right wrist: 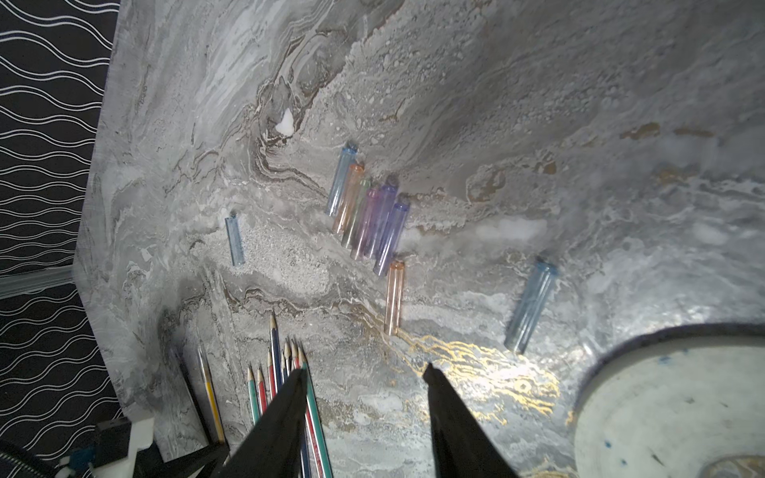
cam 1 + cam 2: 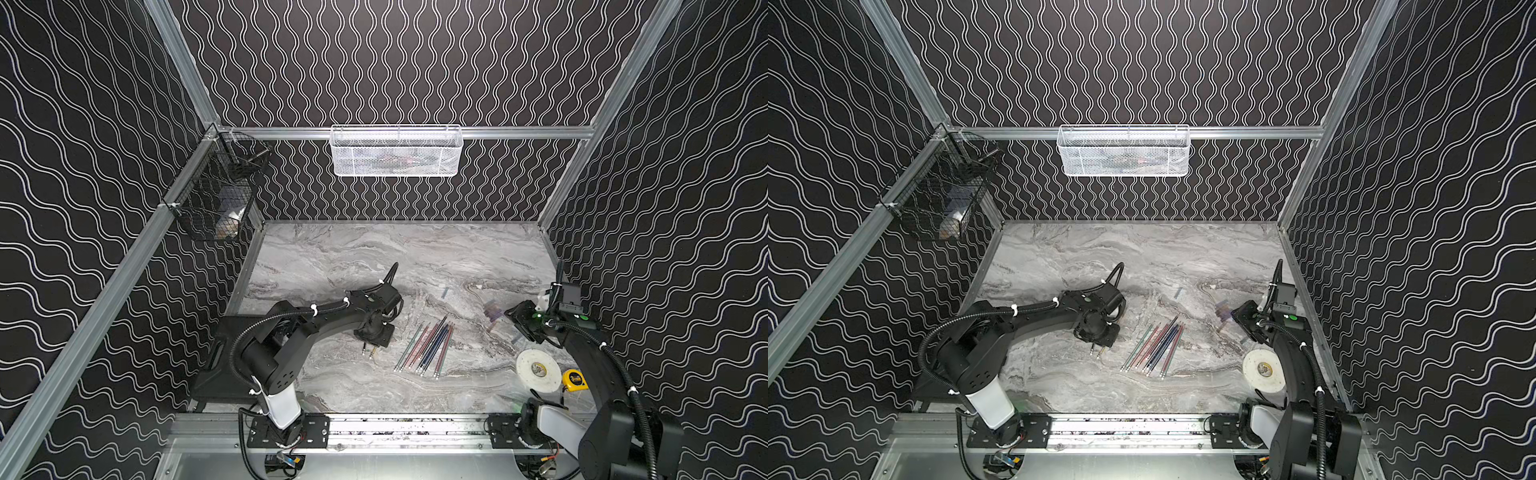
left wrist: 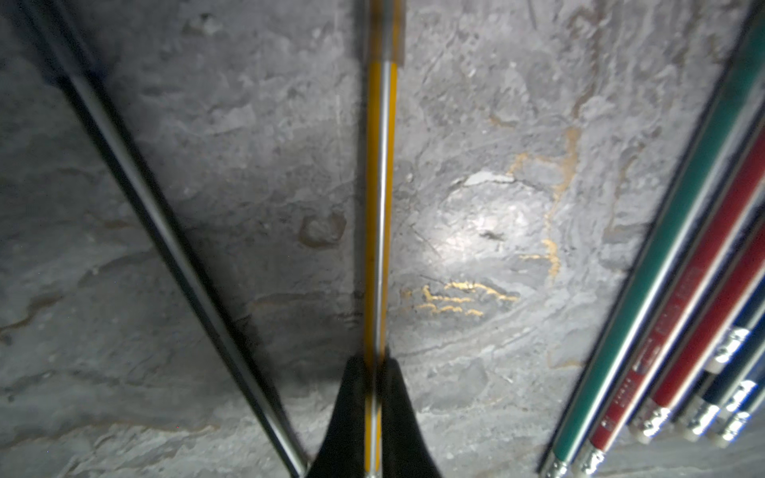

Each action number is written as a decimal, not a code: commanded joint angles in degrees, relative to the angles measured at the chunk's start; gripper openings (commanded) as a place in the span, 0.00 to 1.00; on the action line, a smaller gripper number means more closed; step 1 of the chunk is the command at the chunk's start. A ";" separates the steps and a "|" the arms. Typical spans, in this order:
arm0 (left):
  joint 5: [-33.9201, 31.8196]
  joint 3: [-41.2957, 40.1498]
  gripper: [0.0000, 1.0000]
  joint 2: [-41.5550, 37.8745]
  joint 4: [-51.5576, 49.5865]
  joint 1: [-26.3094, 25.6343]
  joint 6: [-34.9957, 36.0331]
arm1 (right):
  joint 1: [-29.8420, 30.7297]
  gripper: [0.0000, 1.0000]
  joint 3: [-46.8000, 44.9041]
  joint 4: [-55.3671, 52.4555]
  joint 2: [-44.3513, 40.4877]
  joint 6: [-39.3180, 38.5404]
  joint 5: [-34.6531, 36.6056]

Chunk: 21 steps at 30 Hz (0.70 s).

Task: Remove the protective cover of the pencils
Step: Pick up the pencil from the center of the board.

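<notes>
Approx 10 pencils (image 2: 426,347), 9 loose caps (image 1: 370,219)

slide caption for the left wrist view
Left gripper shut on the yellow pencil, a black pencil lying beside it.

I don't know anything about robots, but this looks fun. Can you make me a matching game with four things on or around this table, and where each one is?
Things:
1. yellow pencil
2. see-through caps
3. tape measure
4. white basket

Places:
A. hanging on the back rail
B. beside the white disc
C. pinched in the left gripper
D. lying empty on the table, beyond the pencil tips

Pairs: 1-C, 2-D, 3-B, 4-A
</notes>
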 commanded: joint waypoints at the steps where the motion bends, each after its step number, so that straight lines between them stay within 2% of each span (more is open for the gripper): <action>1: 2.13 0.18 0.00 0.02 0.18 0.03 -0.28 | 0.07 0.47 0.04 -0.14 -0.41 -0.20 -0.75; 6: 1.67 3.18 0.00 -2.25 -2.67 0.01 0.57 | 0.06 0.47 -0.13 -0.48 -1.65 -0.72 -2.34; 9: 2.00 7.74 0.00 -3.90 -6.04 -0.01 2.56 | 0.17 0.48 -0.30 0.16 -1.57 -1.49 -7.12; 13: 1.68 16.47 0.00 -3.71 -10.73 -0.01 7.68 | 1.96 0.51 -1.77 4.63 -2.05 -1.33 -17.22; 15: 1.85 17.79 0.00 -3.59 -11.08 0.02 9.22 | 4.73 0.52 -1.59 6.67 -1.71 -0.32 -20.01; 21: 8.77 11.27 0.00 -7.72 -3.78 0.03 11.14 | 19.03 0.52 1.38 13.64 2.15 3.25 -23.44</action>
